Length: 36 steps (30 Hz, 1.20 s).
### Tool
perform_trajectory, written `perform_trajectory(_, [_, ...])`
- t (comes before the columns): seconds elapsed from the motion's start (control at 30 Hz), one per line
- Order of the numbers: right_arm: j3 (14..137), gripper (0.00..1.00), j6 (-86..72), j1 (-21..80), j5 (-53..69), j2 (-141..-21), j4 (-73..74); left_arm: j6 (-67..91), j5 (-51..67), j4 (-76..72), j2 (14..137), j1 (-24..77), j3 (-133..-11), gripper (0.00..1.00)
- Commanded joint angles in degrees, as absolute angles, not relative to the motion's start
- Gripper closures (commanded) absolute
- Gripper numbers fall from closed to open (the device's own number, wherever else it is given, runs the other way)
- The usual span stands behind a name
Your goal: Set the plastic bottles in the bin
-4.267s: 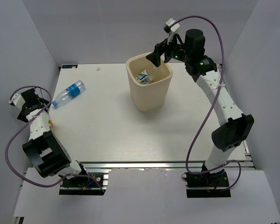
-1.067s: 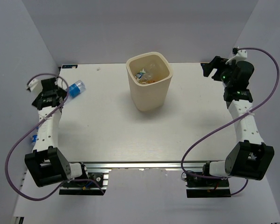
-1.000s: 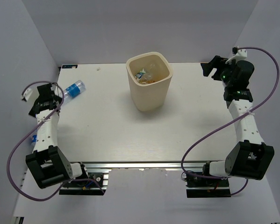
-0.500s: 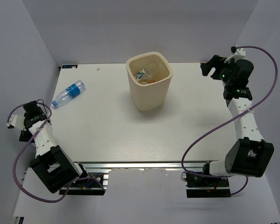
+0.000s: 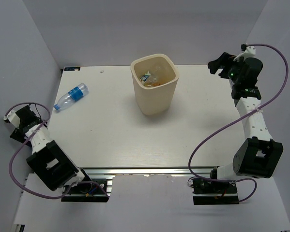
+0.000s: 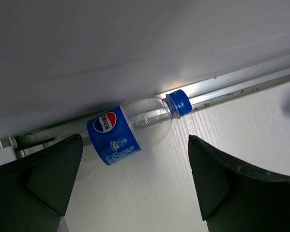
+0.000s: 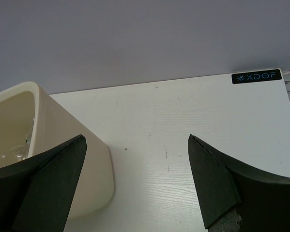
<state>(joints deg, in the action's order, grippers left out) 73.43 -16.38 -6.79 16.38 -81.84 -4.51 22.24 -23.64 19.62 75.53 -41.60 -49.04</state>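
The cream bin stands at the table's back middle with several bottles inside. Its wall shows at the left of the right wrist view. One clear bottle with a blue label lies on the table at the far left. Another clear bottle with a blue label and blue cap lies along a metal rail by the grey wall, just beyond my left fingertips. My left gripper is open and empty, off the table's left edge. My right gripper is open and empty, right of the bin.
A metal rail runs along the wall behind the second bottle. Grey walls close in the table on the left, back and right. A black XDOF label marks the table's back edge. Purple cables loop from both arms.
My right gripper has left the bin mouth and pulled back to the far right. My left arm went up to the table bottle, then swung down-left off the table's edge. That bottle has not moved.
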Motion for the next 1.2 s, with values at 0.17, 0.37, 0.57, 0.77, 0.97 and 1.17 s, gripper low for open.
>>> perform_trajectory(0.17, [73.0, 0.11, -22.2, -7.6, 14.3, -81.5, -13.9, 7.0, -25.0, 19.2, 81.6, -42.3, -51.3, 0.02])
perform_trajectory(0.37, [71.3, 0.11, -24.7, -7.8, 14.1, -80.7, -16.5, 8.2, -20.7, 19.2, 85.0, -43.0, -49.4, 0.02])
perform_trajectory(0.57, [70.3, 0.11, -24.6, -7.8, 11.8, -78.7, -17.5, 9.1, -21.3, 23.2, 93.0, -43.0, -52.7, 0.02])
perform_trajectory(0.77, [68.3, 0.11, -24.7, -7.8, 9.4, -77.1, -19.1, 9.0, -16.0, 26.3, 97.0, -43.0, -55.4, 0.02])
perform_trajectory(0.97, [66.8, 0.11, -26.5, -7.8, 9.0, -76.1, -19.9, 9.2, -9.2, 31.1, 97.5, -42.8, -55.8, 0.02])
perform_trajectory(1.17, [65.4, 0.11, -27.9, -7.7, 9.1, -74.8, -22.2, 13.8, -1.1, 35.0, 96.3, -42.2, -55.3, 0.03])
